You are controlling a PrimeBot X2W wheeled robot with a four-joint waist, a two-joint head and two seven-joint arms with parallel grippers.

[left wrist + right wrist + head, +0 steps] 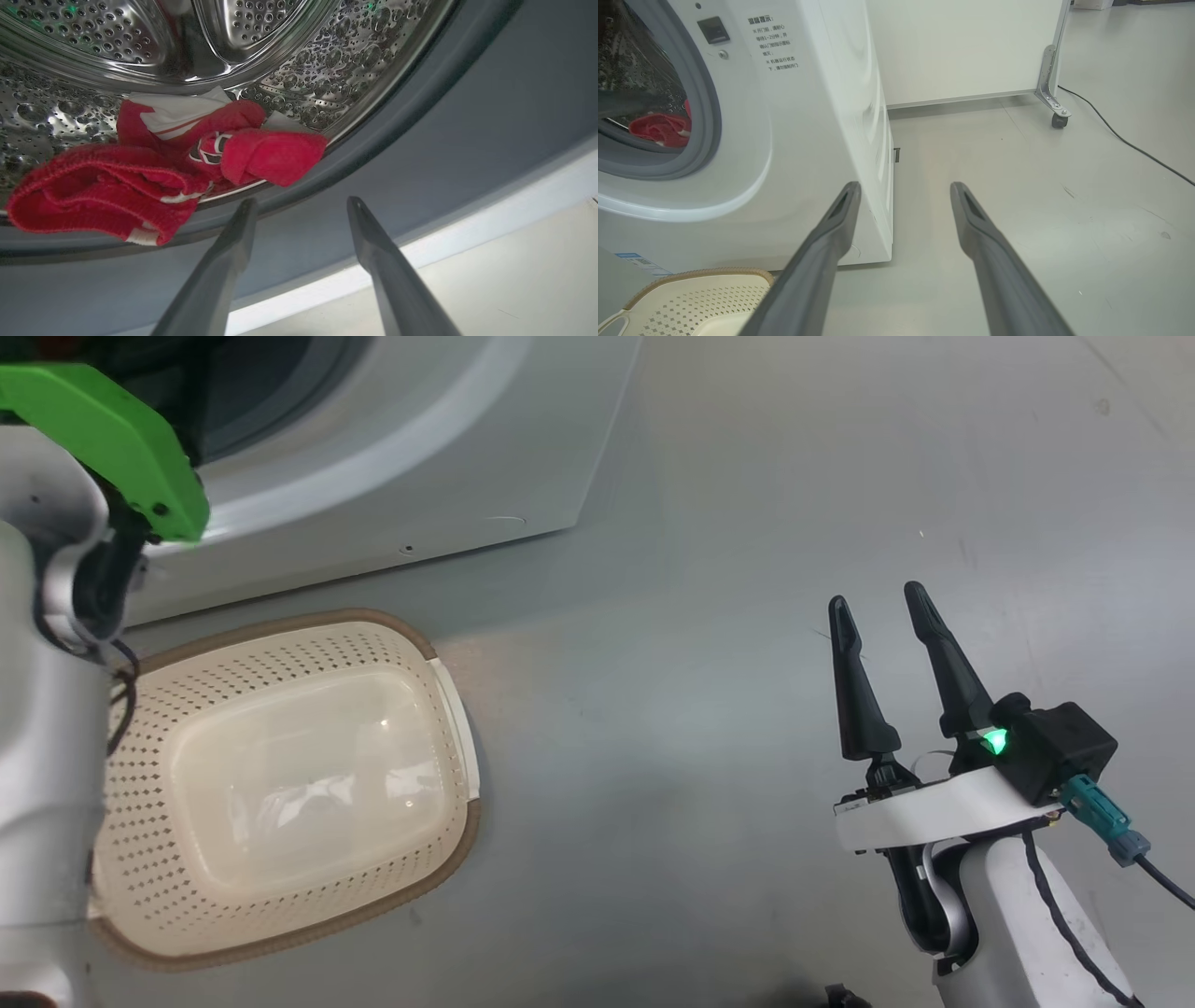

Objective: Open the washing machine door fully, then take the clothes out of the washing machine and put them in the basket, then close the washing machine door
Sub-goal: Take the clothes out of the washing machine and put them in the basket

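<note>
Red clothes [117,191] with white trim lie heaped at the front lip of the steel drum [327,56] of the washing machine [794,140]. My left gripper [301,205] is open just outside the grey gasket [420,140], its tips slightly below and to the right of the heap, touching nothing. The clothes [661,128] also show through the opening in the right wrist view. The cream basket [280,644] stands empty on the floor before the machine [420,476]. My right gripper [876,599] hangs open and empty over bare floor to the right. The washing machine door is out of view.
My left forearm with its green cover [112,439] reaches up toward the machine's opening. A white panel on a caster [1059,120] stands behind the machine, and a black cable [1125,142] runs across the grey floor [728,709] at the right.
</note>
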